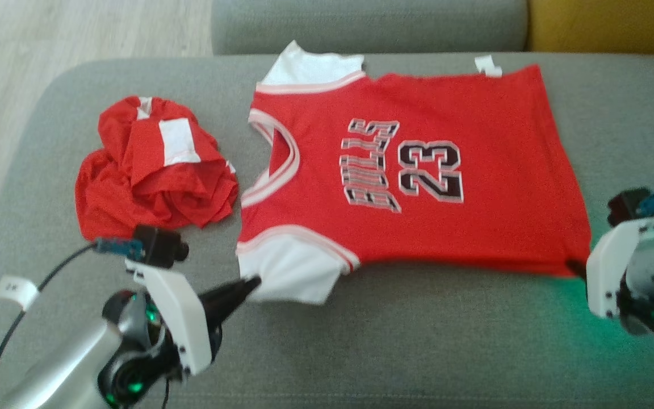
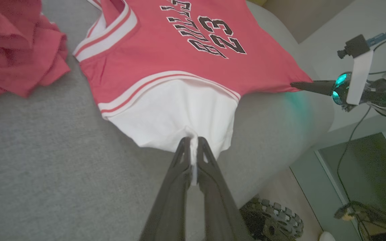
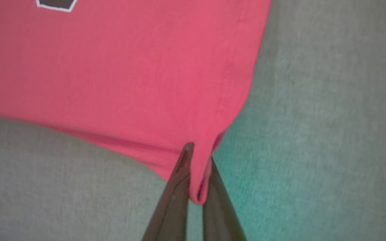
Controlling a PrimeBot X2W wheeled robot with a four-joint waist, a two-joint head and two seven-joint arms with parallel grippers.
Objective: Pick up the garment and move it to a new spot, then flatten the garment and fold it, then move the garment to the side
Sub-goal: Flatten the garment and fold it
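Starting at the left end of the grey cushion (image 1: 395, 352), a crumpled red heap (image 1: 154, 170) sits near the left gripper (image 1: 250, 282) and takes no part in the work. That gripper is clenched on the white sleeve (image 1: 293, 272) at the near-left corner of the red jersey (image 1: 418, 170); the left wrist view shows white cloth nipped between both fingers. The jersey lies flat, print up, across the middle of the cushion, its long axis running left to right, collar toward the left end and bottom hem toward the right. At the near-right corner the right gripper (image 1: 579, 267) is clamped on the red hem, fabric squeezed between its fingers in the right wrist view. Both grips sit on the near long edge, so the whole garment lies away from them, toward the cushion's far edge. By my reading the flattening turns on that: pulling this near edge a little straighter, both arms level
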